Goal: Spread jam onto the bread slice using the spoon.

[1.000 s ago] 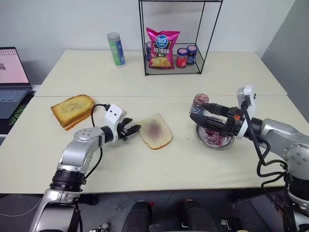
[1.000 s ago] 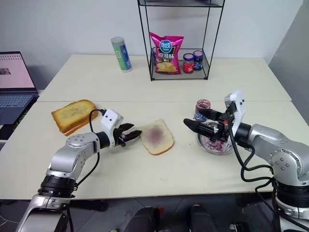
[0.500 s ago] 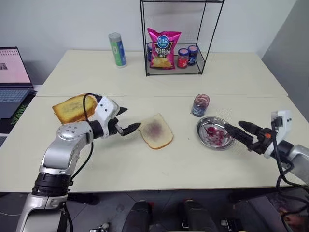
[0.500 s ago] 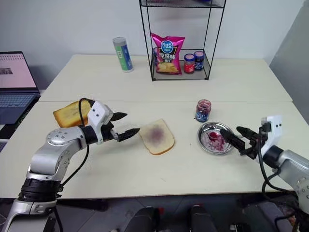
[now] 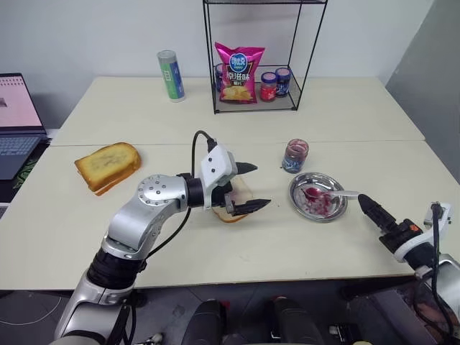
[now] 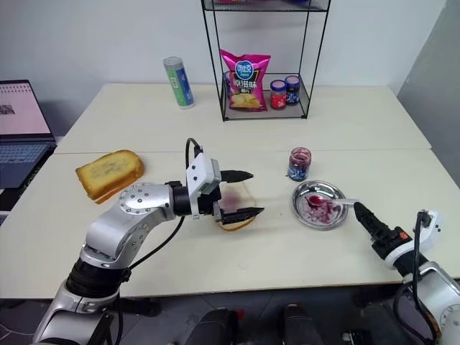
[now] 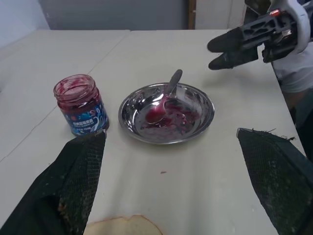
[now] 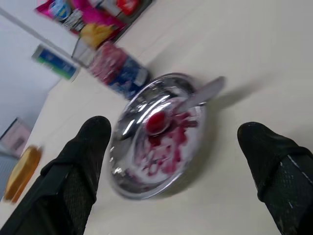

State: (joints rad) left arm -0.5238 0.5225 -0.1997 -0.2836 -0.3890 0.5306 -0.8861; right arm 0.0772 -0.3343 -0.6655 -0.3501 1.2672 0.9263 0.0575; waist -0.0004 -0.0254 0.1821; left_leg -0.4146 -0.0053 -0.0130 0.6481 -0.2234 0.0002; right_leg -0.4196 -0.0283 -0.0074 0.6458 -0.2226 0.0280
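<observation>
We hold our left gripper (image 5: 246, 187) out mid-table, fingers spread wide — our right gripper (image 7: 234, 45) sits low at the right, likewise parted.

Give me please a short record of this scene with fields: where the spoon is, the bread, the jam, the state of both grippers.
spoon: spoon lies in the steel dish, bowl down in the jam, handle over the rim
bread slice: bread slice on the table, partly hidden behind the left gripper
left gripper: left gripper open, holding nothing, above the bread slice
right gripper: right gripper open, holding nothing, beside the steel dish
open jar: open jar upright beside the steel dish
</observation>
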